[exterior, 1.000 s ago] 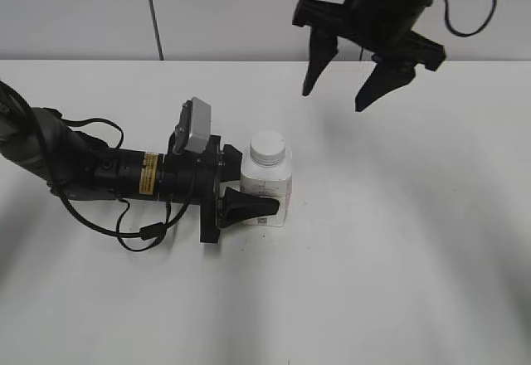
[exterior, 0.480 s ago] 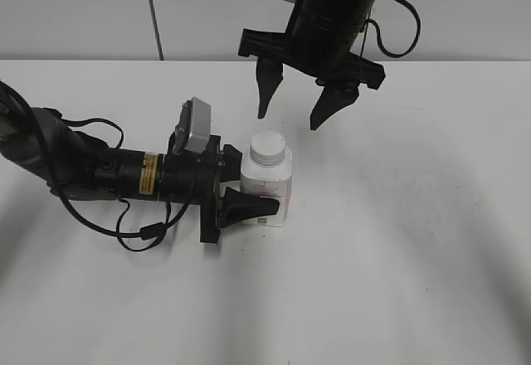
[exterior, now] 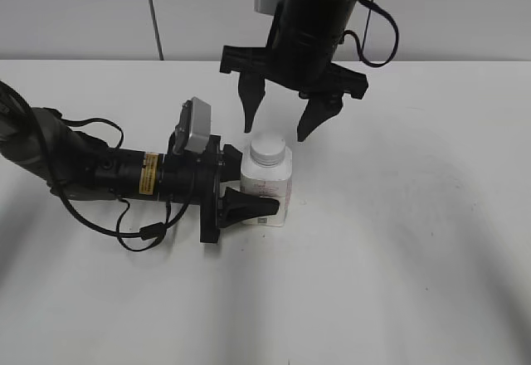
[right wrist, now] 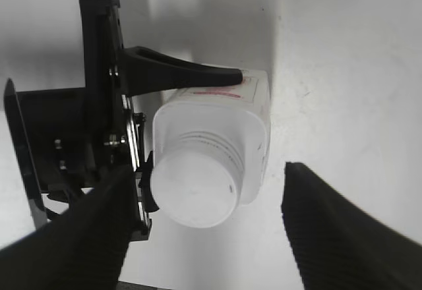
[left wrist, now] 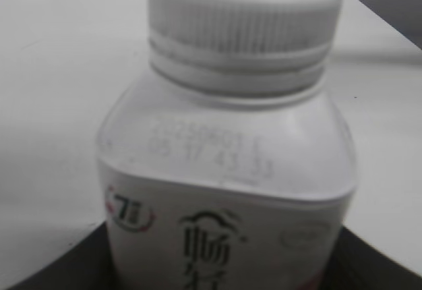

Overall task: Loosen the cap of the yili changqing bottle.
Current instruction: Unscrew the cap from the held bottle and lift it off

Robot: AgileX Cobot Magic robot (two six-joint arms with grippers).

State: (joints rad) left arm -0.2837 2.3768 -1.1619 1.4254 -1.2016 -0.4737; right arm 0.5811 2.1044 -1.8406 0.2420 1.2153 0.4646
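The yili changqing bottle (exterior: 267, 184) stands upright on the white table, a squat white bottle with a pale label. Its white cap (exterior: 268, 147) sits on the neck. My left gripper (exterior: 249, 203) is shut on the bottle's body from the left. The left wrist view shows the bottle (left wrist: 224, 204) and ribbed cap (left wrist: 241, 20) close up, with the fingers at the lower corners. My right gripper (exterior: 278, 128) hangs open just above and behind the cap, fingers pointing down. In the right wrist view the cap (right wrist: 194, 188) lies between its spread fingers (right wrist: 204, 237), untouched.
The left arm (exterior: 91, 170) lies low across the table's left side with its cable looped beside it. A grey wall (exterior: 83, 8) with a vertical seam runs behind the table's far edge.
My right gripper has moved left and down from the upper right until its open fingers hang just above the cap. The left gripper and the bottle have not moved.
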